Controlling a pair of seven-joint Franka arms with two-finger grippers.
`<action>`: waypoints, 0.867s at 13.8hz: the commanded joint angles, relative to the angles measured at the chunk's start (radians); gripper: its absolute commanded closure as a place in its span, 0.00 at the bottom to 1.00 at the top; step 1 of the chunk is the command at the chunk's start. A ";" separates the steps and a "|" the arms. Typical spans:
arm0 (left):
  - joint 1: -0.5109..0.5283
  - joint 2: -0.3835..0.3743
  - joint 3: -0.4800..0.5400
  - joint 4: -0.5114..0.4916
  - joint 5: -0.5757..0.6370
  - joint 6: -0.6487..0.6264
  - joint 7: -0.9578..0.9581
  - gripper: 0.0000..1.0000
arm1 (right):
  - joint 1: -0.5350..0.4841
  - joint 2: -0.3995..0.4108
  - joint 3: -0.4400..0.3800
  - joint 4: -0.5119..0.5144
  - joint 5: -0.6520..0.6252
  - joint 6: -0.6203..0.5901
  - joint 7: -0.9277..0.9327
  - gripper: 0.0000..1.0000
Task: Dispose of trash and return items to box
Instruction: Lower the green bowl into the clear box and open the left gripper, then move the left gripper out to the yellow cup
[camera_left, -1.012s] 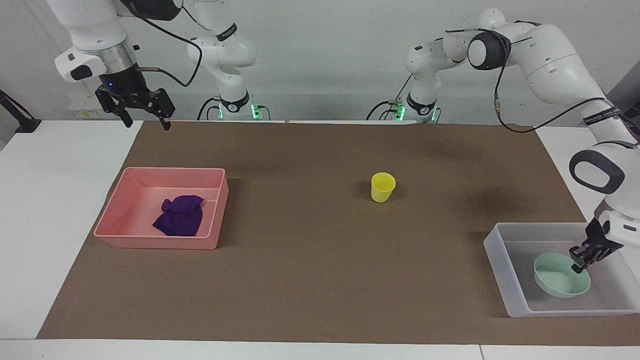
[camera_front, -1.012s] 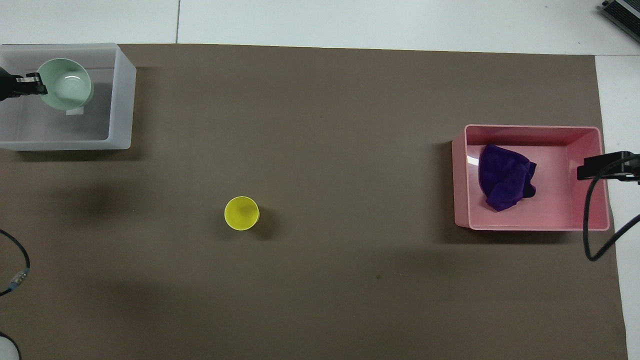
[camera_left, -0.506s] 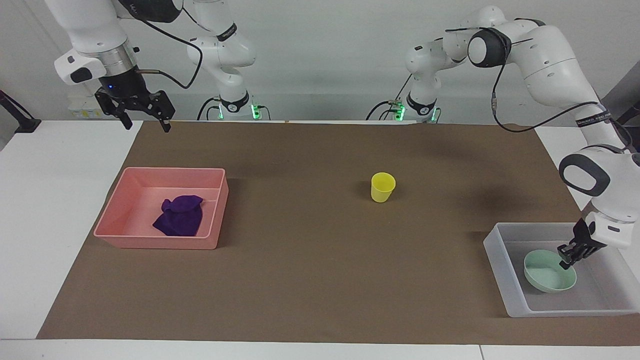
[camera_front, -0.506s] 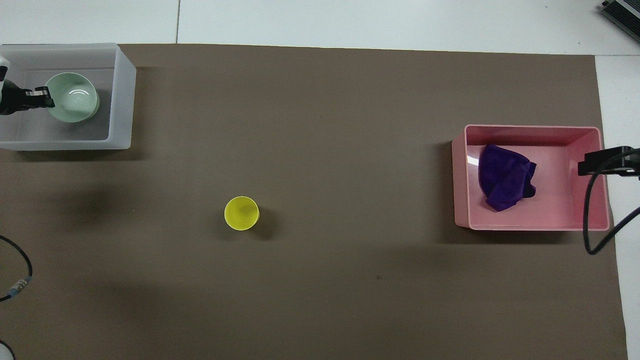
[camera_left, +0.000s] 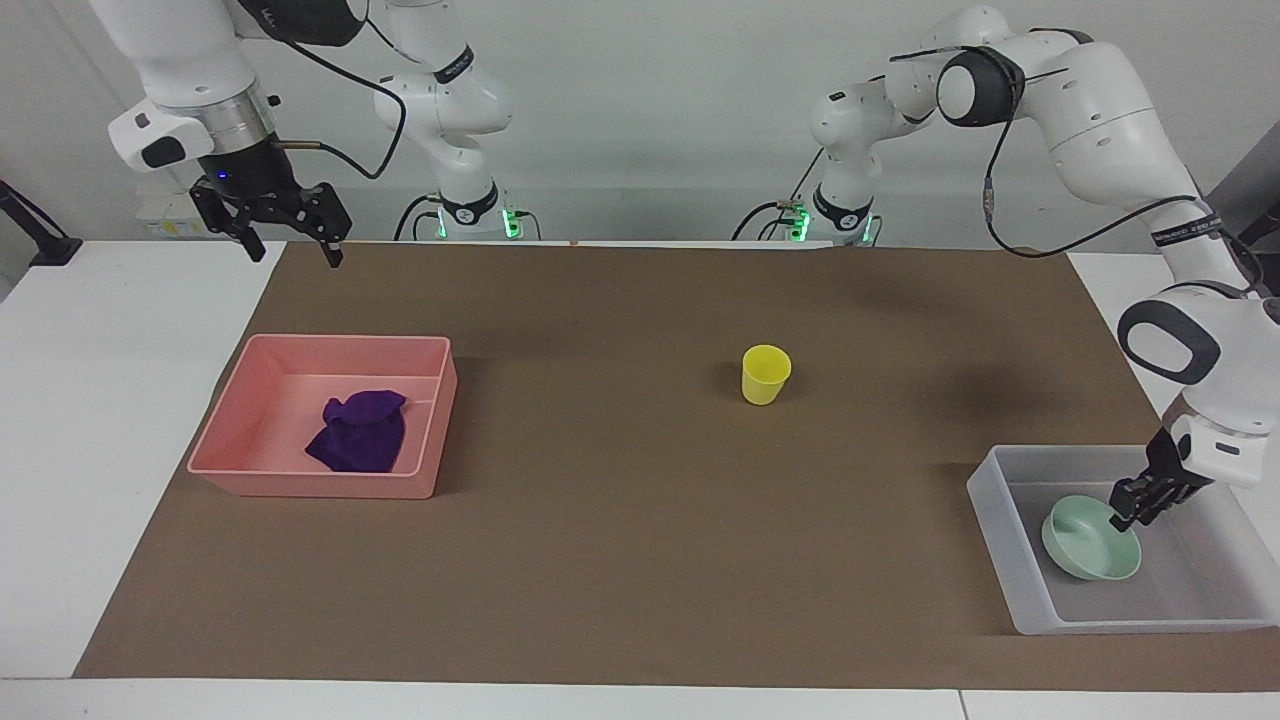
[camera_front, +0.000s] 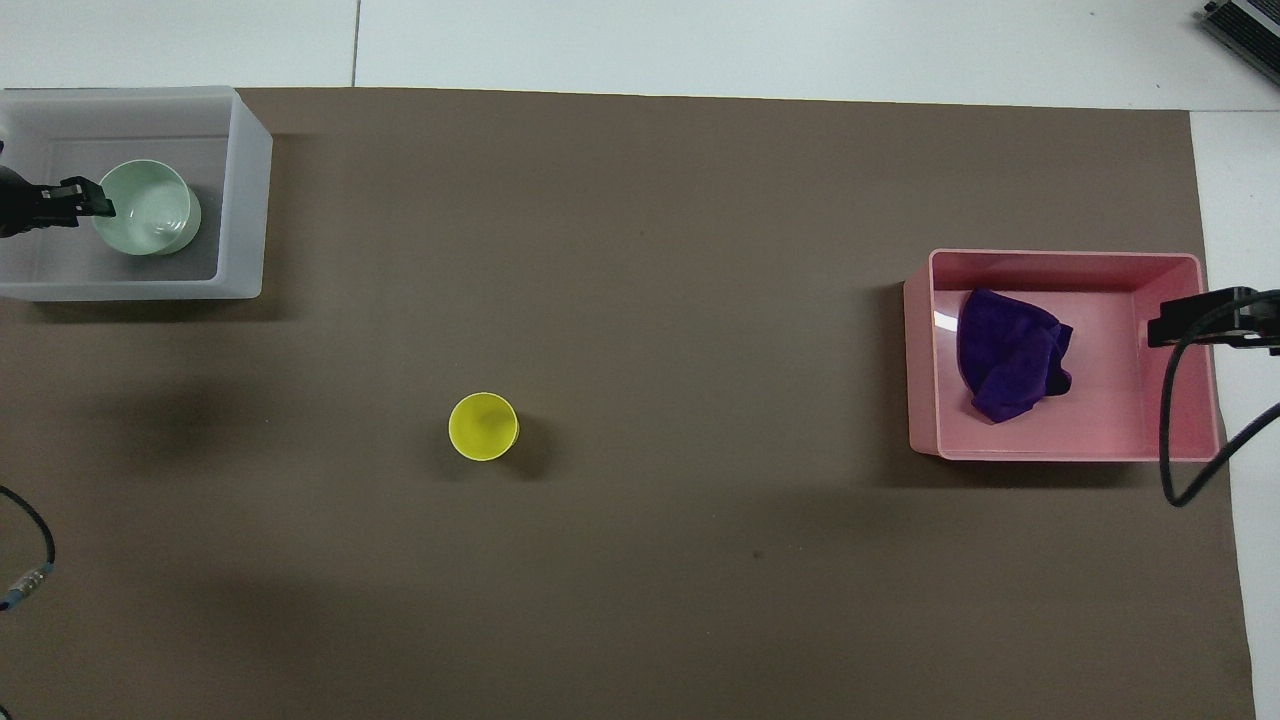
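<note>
Mint-green bowl (camera_left: 1090, 537), shallow, tilted

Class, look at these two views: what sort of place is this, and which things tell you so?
Most likely a robotics lab workbench: two white robot arms, the left gripper at a mint-green bowl, stand at a table under a brown mat, against a bare wall.

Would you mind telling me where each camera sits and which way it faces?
Facing view: high across the table, looking at both arms; left gripper at the mint-green bowl, right gripper raised.
Overhead view: above the robots' end, looking steeply down; only gripper tips show.
Shared: yellow cup, purple cloth, pink tray, translucent box.
</note>
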 joint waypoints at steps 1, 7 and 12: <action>-0.009 -0.114 -0.001 -0.058 -0.009 -0.052 0.008 0.13 | 0.002 0.008 0.007 0.035 -0.012 -0.047 0.016 0.00; -0.107 -0.324 0.001 -0.175 0.014 -0.184 0.003 0.00 | 0.005 0.004 0.011 0.023 -0.014 -0.034 0.014 0.00; -0.253 -0.447 0.001 -0.273 0.018 -0.319 -0.004 0.00 | 0.005 0.001 0.011 0.014 -0.012 -0.031 0.014 0.00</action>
